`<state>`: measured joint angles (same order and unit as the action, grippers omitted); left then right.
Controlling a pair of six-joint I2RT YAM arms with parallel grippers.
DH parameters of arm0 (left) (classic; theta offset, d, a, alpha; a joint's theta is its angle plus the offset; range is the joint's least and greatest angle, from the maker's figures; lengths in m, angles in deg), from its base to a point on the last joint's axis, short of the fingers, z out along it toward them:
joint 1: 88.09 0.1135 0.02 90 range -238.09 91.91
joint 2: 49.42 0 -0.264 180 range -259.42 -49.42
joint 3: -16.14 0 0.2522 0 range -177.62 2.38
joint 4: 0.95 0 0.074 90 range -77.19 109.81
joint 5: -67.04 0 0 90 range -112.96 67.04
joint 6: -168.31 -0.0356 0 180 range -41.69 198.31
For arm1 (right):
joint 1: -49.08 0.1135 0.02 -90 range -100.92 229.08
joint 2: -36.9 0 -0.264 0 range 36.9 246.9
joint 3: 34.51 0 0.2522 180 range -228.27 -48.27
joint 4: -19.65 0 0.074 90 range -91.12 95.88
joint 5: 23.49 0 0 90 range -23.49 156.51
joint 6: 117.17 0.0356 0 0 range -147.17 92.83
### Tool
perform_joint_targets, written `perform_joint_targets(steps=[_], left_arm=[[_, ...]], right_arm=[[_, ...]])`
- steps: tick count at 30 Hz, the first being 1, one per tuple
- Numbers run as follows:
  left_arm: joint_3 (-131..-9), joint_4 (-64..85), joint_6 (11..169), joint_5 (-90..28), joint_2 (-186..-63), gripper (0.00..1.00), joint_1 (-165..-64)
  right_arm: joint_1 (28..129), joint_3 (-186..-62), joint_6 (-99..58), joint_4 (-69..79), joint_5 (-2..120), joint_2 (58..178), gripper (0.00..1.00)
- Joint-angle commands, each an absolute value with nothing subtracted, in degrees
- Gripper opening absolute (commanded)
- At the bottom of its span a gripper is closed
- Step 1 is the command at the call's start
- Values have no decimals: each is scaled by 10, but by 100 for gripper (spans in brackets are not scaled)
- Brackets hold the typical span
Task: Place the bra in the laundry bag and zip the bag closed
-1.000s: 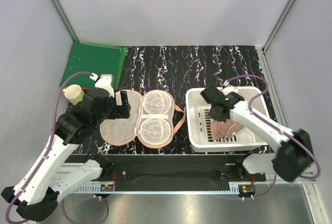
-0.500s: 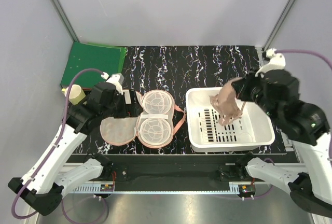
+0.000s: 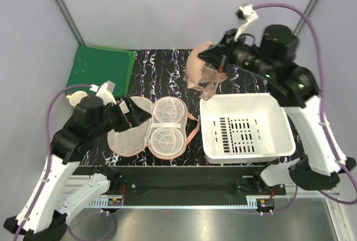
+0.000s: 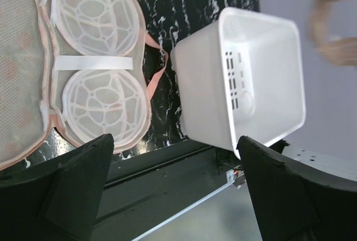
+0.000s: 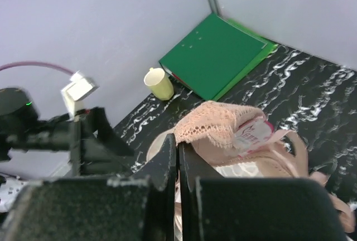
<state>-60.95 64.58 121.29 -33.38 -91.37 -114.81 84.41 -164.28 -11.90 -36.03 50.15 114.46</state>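
Note:
The dusty-pink bra (image 3: 199, 75) hangs in the air from my right gripper (image 3: 216, 62), above the table's back middle, left of the white basket. In the right wrist view the fingers are shut on its lace edge (image 5: 223, 124). The peach laundry bag (image 3: 149, 126) lies open flat on the table, mesh lining and white frames up; it also shows in the left wrist view (image 4: 83, 68). My left gripper (image 3: 134, 114) hovers over the bag's left half, open and empty, its fingers (image 4: 72, 191) wide apart.
A white slotted basket (image 3: 281, 140) stands at the right front. A green folder (image 3: 100, 68) lies at the back left, with a pale yellow cup (image 3: 78, 100) beside it. Grey walls close in the table.
My right arm has lifted the bra out of the basket and swung it up and left. My left gripper has shifted slightly over the bag.

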Motion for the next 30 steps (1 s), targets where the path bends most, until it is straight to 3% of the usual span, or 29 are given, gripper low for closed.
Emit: perform_joint_targets(steps=[1,10,16,22,23,24,25,27,28,30], left_arm=[[-620,669,1271,-325,-871,99,-1142],[-625,775,1297,-254,-821,99,-1143],[-621,819,1301,-230,-812,99,-1142],[-592,810,1289,-216,-822,99,-1142],[-590,807,1285,-215,-836,99,-1142],[-588,807,1283,-212,-843,99,-1143],[-585,810,1286,-208,-853,99,-1141],[-578,808,1293,-199,-883,99,-1139],[-576,800,1290,-208,-894,99,-1138],[-580,779,1280,-221,-929,99,-1126]], right_arm=[[845,-1596,-65,-235,458,1190,0],[845,-1529,15,-81,430,1321,0],[870,-1482,82,-68,309,1373,0],[948,-1328,102,-73,156,1349,2],[965,-1308,95,-79,135,1352,6],[970,-1300,88,-104,126,1355,22],[969,-1294,69,-121,132,1357,32],[954,-1283,47,-172,156,1355,46],[948,-1283,39,-183,181,1352,59],[928,-1296,24,-223,218,1335,74]])
